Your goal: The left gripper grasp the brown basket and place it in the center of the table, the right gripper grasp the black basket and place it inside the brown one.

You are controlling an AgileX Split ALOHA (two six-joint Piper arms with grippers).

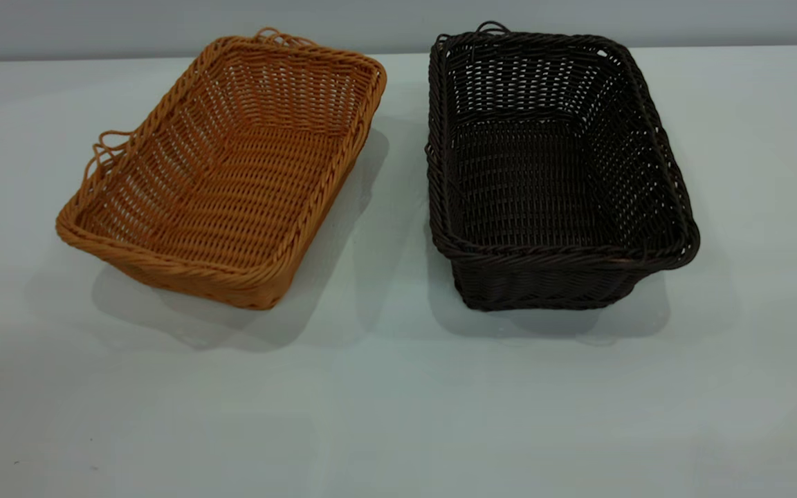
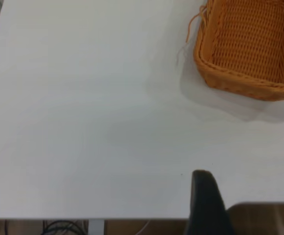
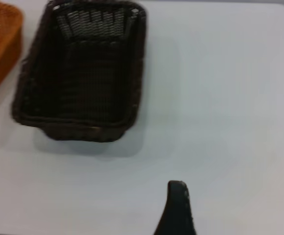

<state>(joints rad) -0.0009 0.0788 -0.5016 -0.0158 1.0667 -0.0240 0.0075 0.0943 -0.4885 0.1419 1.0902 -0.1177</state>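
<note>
The brown basket [image 1: 222,173] and black basket [image 1: 554,173] stand apart on the white counter [image 1: 398,401], both well ahead of my pincers. I cannot tell either pincer's state.

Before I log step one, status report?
Both arms moving, nothing gripped. Brown basket and black basket side by side on table, apart, both empty. Nothing in the way.

Orange-tan brown basket [image 1: 225,173], dark black basket [image 1: 551,173]

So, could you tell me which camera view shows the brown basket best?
The exterior view: the whole brown basket is visible, rim and inside. The left wrist view catches one corner; the right wrist view only an edge.
</note>
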